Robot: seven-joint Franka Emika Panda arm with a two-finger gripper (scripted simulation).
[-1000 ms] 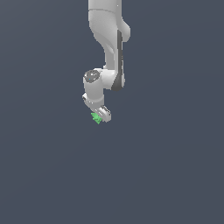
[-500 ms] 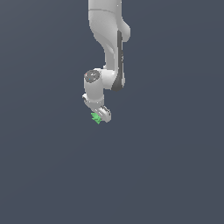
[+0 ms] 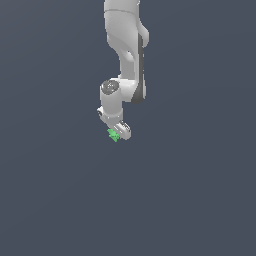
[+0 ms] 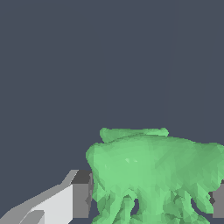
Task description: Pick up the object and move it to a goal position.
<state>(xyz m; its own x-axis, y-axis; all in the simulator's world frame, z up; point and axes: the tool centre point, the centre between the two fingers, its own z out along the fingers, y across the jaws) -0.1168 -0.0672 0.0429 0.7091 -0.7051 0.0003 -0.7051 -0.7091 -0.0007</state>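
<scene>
The object is a tiny bright green jagged lump at the tip of my white gripper in the exterior view. In the wrist view the green lump fills the space between my two fingers, one finger pressing its side and the other finger only showing at the picture's edge. My gripper is shut on the object. The arm reaches down from above.
A plain dark grey-blue surface lies all around. No other objects show in either view.
</scene>
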